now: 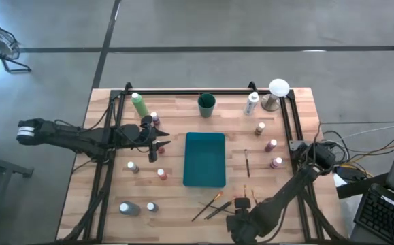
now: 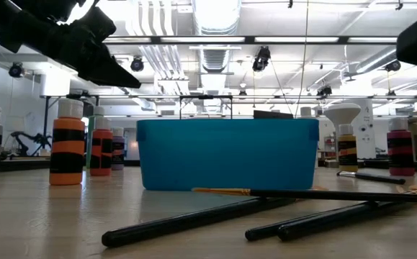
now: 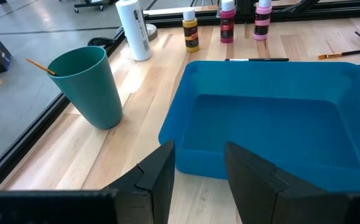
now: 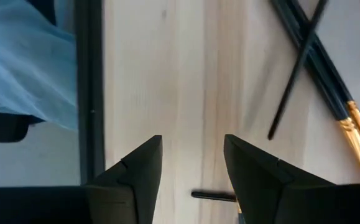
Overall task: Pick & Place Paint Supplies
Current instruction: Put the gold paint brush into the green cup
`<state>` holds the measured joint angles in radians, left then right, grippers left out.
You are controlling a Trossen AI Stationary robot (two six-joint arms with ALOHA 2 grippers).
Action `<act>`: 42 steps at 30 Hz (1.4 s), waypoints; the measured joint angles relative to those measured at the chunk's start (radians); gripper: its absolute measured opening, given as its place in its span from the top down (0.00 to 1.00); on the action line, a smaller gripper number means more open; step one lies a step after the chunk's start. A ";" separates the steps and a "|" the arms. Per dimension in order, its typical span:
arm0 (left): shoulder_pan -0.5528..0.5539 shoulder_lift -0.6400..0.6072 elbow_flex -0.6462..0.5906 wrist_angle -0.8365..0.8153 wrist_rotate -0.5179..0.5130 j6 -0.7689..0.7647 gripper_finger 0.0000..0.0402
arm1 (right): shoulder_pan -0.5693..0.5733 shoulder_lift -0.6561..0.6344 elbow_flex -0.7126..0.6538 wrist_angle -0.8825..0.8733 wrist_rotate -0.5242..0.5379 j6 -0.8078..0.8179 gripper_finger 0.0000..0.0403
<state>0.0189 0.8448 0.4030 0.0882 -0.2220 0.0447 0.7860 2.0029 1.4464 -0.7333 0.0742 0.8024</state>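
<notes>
My left gripper (image 1: 160, 143) hovers open above the table, just left of the flat teal tray (image 1: 205, 158), with nothing between its fingers (image 3: 158, 180). Small white-capped paint bottles (image 1: 133, 167) stand around it, and a light-green bottle (image 1: 140, 104) stands farther back. More small bottles (image 1: 271, 145) stand right of the tray. My right gripper (image 1: 238, 219) is open over the table's near edge, pointing down beside several dark-handled brushes (image 4: 310, 56) that lie flat and crossed on the wood (image 1: 214, 203). One brush (image 1: 247, 163) lies right of the tray.
A green cup (image 3: 89, 87) holding a brush stands behind the tray, beside a tall white bottle (image 3: 133, 28). A white-domed object (image 1: 278, 88) sits at the far right corner. Black frame rails (image 1: 108, 129) run along both table sides. Bare wood (image 1: 176, 204) lies near the front.
</notes>
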 joint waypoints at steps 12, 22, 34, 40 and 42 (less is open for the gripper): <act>0.000 0.000 0.000 0.000 0.000 0.000 0.64 | 0.004 0.011 -0.011 -0.087 0.038 0.044 0.54; 0.000 0.000 0.000 0.000 0.000 0.000 0.64 | 0.004 0.011 -0.068 -0.060 0.032 0.072 0.61; 0.000 0.000 0.000 0.000 0.000 0.000 0.64 | 0.004 0.011 -0.105 -0.003 0.025 0.063 0.69; 0.000 0.000 0.000 0.000 0.000 0.000 0.64 | 0.003 0.007 -0.122 0.015 -0.007 0.062 0.73; 0.000 0.000 0.000 0.000 0.000 0.000 0.64 | 0.002 0.007 -0.122 0.014 -0.015 0.062 0.75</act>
<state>0.0191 0.8448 0.4030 0.0884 -0.2220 0.0448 0.7883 2.0102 1.3239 -0.7190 0.0587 0.8639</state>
